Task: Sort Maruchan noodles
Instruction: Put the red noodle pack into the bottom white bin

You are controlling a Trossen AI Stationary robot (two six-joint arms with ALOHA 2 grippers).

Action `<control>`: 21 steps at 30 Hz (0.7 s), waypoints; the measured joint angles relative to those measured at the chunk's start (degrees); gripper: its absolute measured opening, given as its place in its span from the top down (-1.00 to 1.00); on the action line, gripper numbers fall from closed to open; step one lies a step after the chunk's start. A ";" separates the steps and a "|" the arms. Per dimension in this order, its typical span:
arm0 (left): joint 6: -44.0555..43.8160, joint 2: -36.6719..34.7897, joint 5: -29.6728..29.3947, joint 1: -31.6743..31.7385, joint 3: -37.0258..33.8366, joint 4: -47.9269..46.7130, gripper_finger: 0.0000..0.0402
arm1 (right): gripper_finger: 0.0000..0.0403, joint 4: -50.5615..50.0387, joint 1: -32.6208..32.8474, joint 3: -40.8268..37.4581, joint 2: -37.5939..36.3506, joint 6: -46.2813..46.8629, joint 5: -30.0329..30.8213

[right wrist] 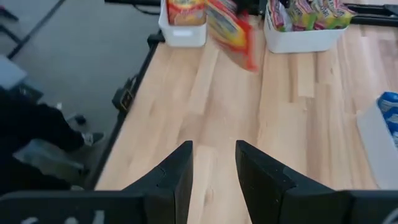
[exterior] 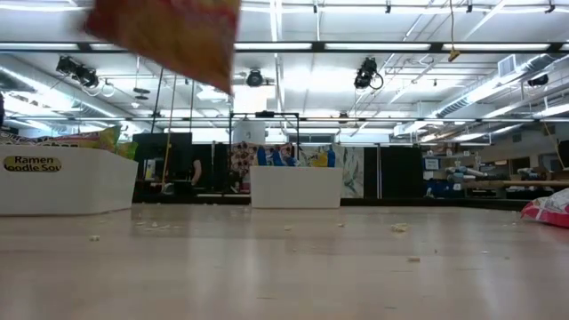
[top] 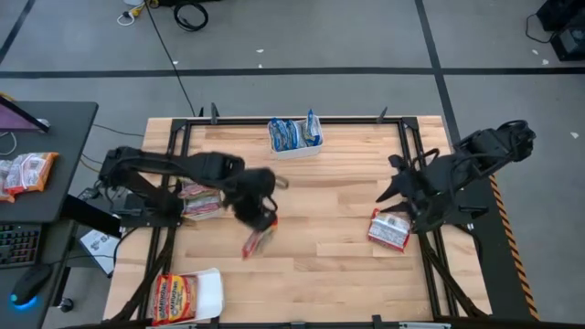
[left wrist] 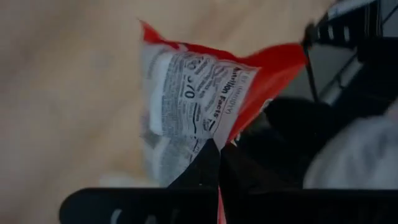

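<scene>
My left gripper (top: 266, 219) is over the table's middle left, shut on a red-white noodle packet (top: 256, 243) that is lifted high off the wood (exterior: 169, 36). The left wrist view shows its printed back (left wrist: 199, 93). My right gripper (top: 395, 194) is over the table's right side, open (right wrist: 213, 165), with bare wood between its fingers. Another red-white packet (top: 388, 229) lies flat on the table just near of it and also shows in the low view (exterior: 551, 209). My left gripper pinches the red-white packet between its two shut fingers at one edge (left wrist: 208, 146), coming from above. The packet is lifted clear of the table, tilted, and hangs out past the fingertips toward the near side.
A white tray of blue packets (top: 294, 137) stands at the far edge, a tray of packets (top: 197, 201) under the left arm, and a tray with an orange packet (top: 187, 295) at the near left corner. Bare wood lies in the middle. More packets lie on the desk (top: 27, 172).
</scene>
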 joint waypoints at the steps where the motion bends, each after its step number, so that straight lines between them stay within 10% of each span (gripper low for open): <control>1: -3.53 0.00 1.33 -1.54 0.00 -0.02 1.00 | 0.37 -1.06 0.00 0.00 -0.71 -0.71 -0.03; 10: -30.98 -0.56 6.02 -19.70 0.00 0.57 0.99 | 0.37 -4.27 1.82 0.00 -6.54 -6.32 -0.19; 21: -56.22 -5.03 -16.67 -41.58 0.02 -0.75 0.99 | 0.37 -4.24 8.34 0.00 -11.12 -6.16 -2.41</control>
